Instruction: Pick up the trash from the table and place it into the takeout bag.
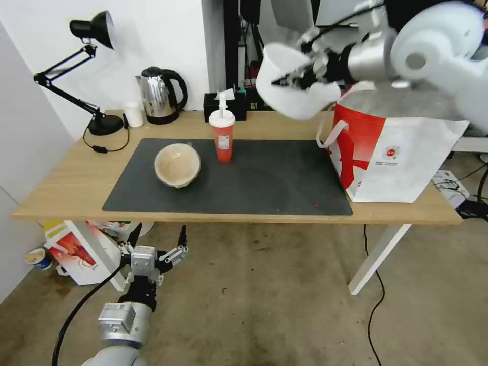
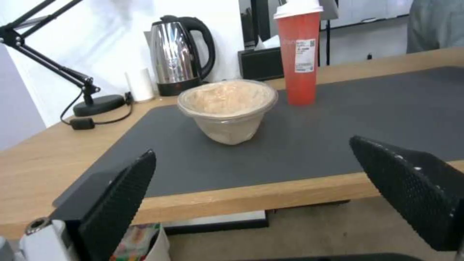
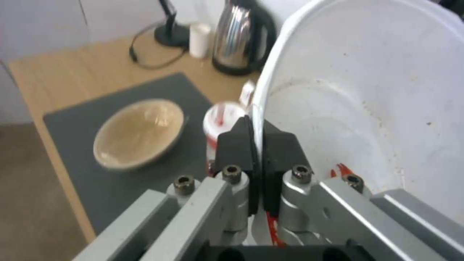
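Carrying white bowl [image 1: 297,96] toward takeout bag [image 1: 401,157], right gripper [image 1: 295,79] clamping its rim; tan bowl [image 1: 177,164] and red cup [image 1: 222,134] waiting on table [image 1: 66,188]; left gripper [image 1: 157,244] hanging spread apart below.

I can read no words anywhere. The red cup [image 2: 299,54] on my worktop carries a white printed label [image 2: 304,55] with a small square code, its print too fine to make out. The takeout bag [image 1: 401,157] shows a small round red logo [image 1: 391,152] over lines of tiny, illegible text.
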You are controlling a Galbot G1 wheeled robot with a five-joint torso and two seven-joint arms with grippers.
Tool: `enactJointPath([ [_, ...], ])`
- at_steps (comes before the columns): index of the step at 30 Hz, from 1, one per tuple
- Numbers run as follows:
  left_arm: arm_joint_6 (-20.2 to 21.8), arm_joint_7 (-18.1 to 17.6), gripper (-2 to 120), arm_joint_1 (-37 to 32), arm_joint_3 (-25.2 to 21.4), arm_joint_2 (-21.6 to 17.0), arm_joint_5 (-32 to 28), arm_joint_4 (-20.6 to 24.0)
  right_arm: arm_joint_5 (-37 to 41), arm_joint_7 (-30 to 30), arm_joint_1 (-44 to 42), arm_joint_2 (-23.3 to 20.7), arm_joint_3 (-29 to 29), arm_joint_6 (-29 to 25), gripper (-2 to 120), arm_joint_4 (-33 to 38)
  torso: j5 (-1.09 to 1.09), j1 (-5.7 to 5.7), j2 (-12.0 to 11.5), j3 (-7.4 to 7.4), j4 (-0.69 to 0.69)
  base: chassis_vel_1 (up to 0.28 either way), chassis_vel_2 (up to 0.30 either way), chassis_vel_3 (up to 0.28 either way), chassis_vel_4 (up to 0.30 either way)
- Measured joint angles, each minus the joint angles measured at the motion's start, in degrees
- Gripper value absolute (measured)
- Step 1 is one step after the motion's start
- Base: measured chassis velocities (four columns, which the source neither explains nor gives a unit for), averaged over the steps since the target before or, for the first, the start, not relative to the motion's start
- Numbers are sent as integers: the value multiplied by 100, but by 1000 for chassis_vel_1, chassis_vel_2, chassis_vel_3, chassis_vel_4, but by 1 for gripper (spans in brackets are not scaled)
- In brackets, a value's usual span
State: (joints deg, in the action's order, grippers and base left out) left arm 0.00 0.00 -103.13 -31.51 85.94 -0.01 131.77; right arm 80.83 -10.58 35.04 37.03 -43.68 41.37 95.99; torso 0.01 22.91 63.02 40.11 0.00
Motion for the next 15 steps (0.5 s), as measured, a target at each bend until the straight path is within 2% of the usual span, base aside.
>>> enactJointPath([
  [8,0,0,100,0,0,0,0,0,61,-68,316,48,112,-3,0,-258,-1,0,0,0,1,0,0,0,0],
  [15,0,0,100,0,0,0,0,0,-48,-245,430,-141,67,-3,0,-488,0,0,0,0,1,0,0,0,0],
])
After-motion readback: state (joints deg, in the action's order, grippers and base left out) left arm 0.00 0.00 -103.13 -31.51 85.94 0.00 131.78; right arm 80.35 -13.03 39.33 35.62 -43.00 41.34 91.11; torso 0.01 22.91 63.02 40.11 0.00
